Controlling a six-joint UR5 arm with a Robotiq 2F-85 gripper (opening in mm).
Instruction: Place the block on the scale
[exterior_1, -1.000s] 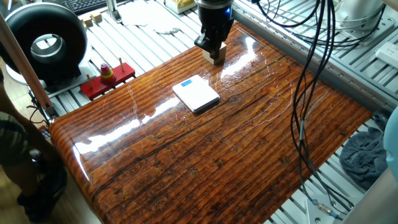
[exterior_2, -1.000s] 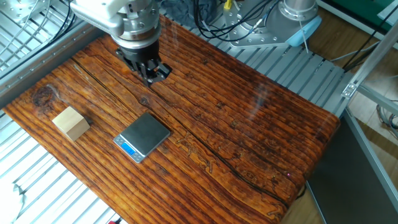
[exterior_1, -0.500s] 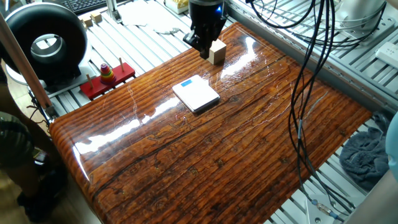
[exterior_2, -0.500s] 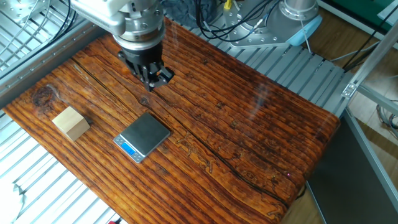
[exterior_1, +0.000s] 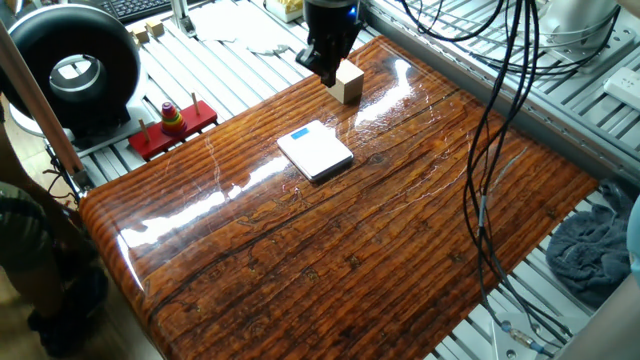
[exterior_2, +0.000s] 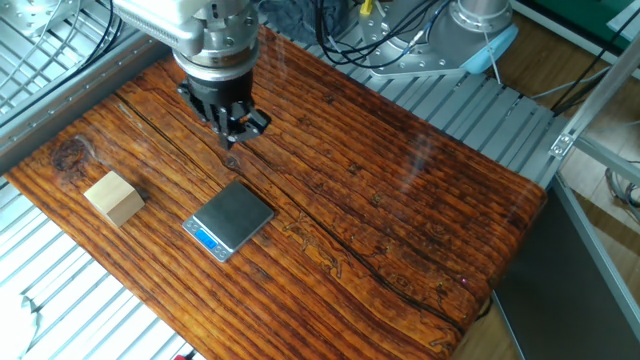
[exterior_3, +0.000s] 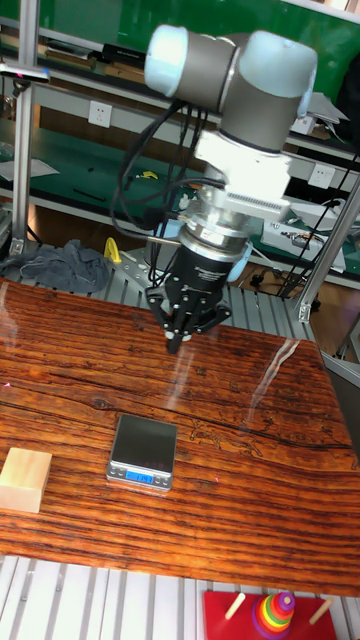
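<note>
Block (exterior_2: 113, 197) is not yet picked up: it sits on the counter (exterior_2: 400, 200) near the far-left end, just beside the scale (exterior_2: 229, 219) but not touching it.

What I see changing over the last second is the arm. The claw (exterior_2: 232, 130) has drifted sideways toward the block's end of the counter. In one fixed view it covered the block a second ago, and now it stands off to one side, so the cube shows all but its left corner. The scale and block have not moved. I read this as the approach phase, with lining up, descent and grasp all still ahead.

Counting from biggest down:
- One wooden counter.
- One arm carrying one claw. It hangs above the boards with its fingers drawn together to a point and nothing between them, so I expect it must open before going down.
- One red ring stacker (exterior_1: 172, 122), off the counter.
- One scale with its plate bare.
- One tan block.
</note>
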